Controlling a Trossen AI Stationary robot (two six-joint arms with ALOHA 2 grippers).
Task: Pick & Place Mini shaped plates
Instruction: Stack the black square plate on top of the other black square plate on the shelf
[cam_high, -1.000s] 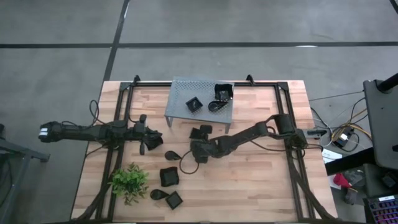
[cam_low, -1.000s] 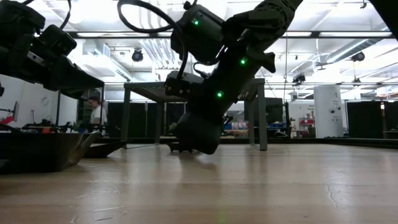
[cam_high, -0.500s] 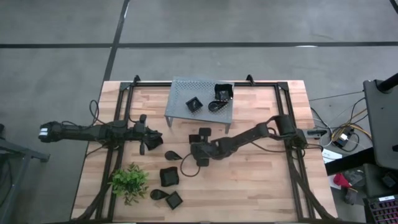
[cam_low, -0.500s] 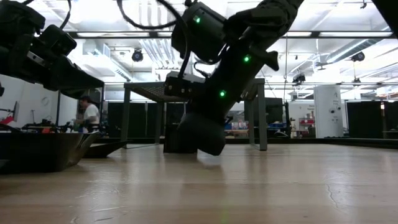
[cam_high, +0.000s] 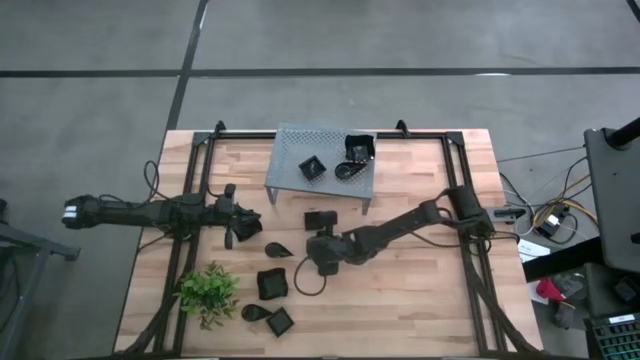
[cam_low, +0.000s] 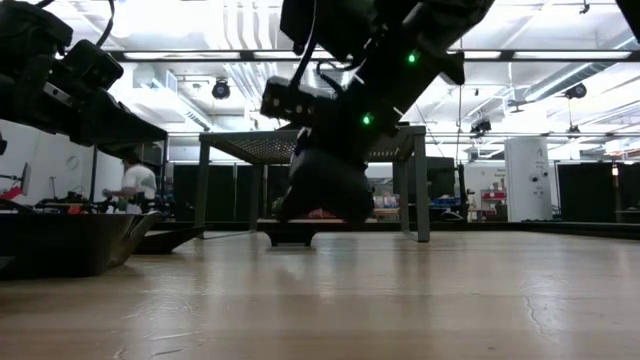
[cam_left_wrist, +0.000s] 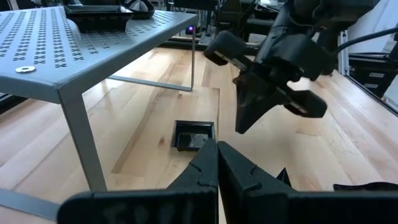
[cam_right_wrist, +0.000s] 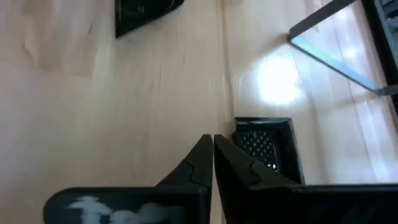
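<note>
Several small black plates lie flat on the wooden table: a square one (cam_high: 319, 219), a teardrop (cam_high: 279, 248), a larger square (cam_high: 271, 284), and two near the front edge (cam_high: 270, 317). Three more sit on the grey perforated rack (cam_high: 290, 140). My right gripper (cam_high: 320, 240) hangs shut and empty just above the table, beside the square plate (cam_right_wrist: 264, 146), on its near side. My left gripper (cam_left_wrist: 217, 155) is shut, holds nothing, and waits at the table's left (cam_high: 245, 228).
A small green plant (cam_high: 208, 292) stands near the front left corner. The rack's legs (cam_left_wrist: 81, 140) stand just behind the square plate (cam_left_wrist: 194, 135). Black frame rails (cam_high: 190, 200) run along both sides of the table. Bare wood lies right of centre.
My right gripper has shut with nothing between its fingers. It has risen a little and drawn back from the square plate toward the table's near edge, rolling slightly. The plate remains on the table.
</note>
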